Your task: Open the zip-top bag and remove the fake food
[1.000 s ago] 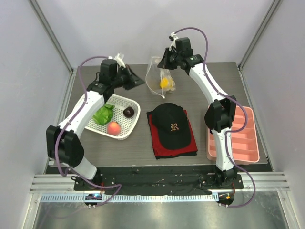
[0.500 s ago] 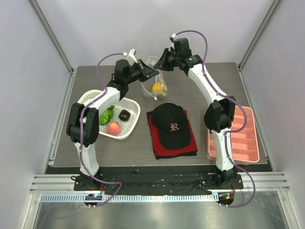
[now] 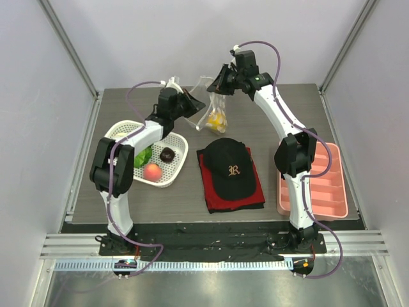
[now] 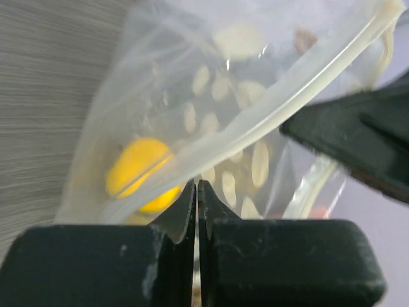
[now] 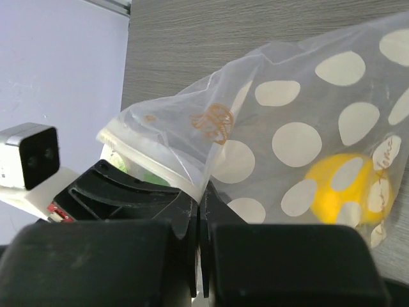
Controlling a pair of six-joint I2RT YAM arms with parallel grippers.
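The zip-top bag (image 3: 213, 105), clear with white dots, hangs above the far middle of the table between both grippers. The yellow-orange citrus (image 3: 217, 120) lies in its bottom. My left gripper (image 3: 195, 102) is shut, empty, at the bag's open mouth (image 4: 255, 121); the citrus (image 4: 139, 174) shows through the plastic. My right gripper (image 3: 221, 83) is shut on one lip of the bag (image 5: 211, 160), with the citrus (image 5: 345, 188) below right. The peach (image 3: 152, 171), the leafy green vegetable (image 3: 140, 156) and the dark brown ball (image 3: 167, 154) lie in the white mesh basket (image 3: 183, 160).
A black cap (image 3: 230, 167) lies on a folded red cloth (image 3: 206, 185) at the centre front. A pink tray (image 3: 345, 192) stands at the right edge. The left gripper's body (image 5: 121, 192) sits close against the right gripper's jaws.
My left arm has swung from beside the basket to the bag's open mouth. The bag's bottom with the citrus has shifted slightly. The right gripper has stayed on the bag.
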